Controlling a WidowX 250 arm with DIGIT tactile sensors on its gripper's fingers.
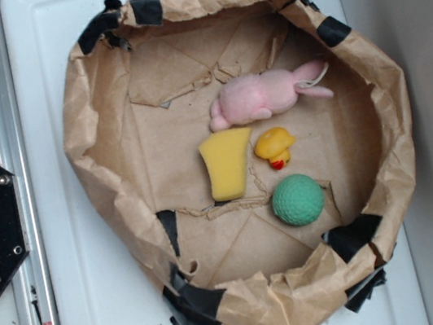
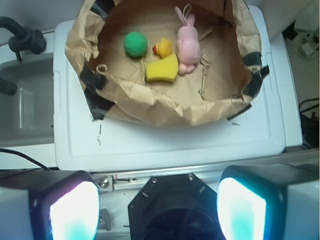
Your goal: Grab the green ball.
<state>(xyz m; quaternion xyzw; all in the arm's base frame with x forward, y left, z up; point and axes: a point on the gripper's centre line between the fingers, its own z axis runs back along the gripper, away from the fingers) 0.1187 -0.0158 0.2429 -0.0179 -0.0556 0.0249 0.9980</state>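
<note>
Jaws spread wide, nothing between them: wrist view shows the gripper [image 2: 157,200] w/ its two glowing fingers [image 2: 72,212] at the bottom corners, well apart from the paper bag and not yet over it. Looks like the start of the task, approach not begun.

Green ball [image 1: 297,200] sits on the floor of the paper bag [image 1: 103,123], toward one side wall, free on top and w/ open floor on the side away from the toys. Just beside it, a yellow duck [image 1: 275,147]; small gap, not touching as far as I can tell. Next to the duck a yellow sponge [image 1: 228,163] lies flat, and past both a pink rabbit [image 1: 267,92] on its side, nearly touching the sponge's upper edge.

Bag is rolled down into a low crumpled wall, patched w/ black tape [image 1: 147,8], prob. to keep the toys from rolling off the white worktop [image 1: 67,260]. Wall stands higher than the ball, so my guess is the drop has to come from above, not from the side.

Main risk, in my judgement: ball is round and may roll if one finger hits first; the duck is close enough to get caught in the same pinch. Lining the fingers so the duck stays outside them seems safest.
</note>
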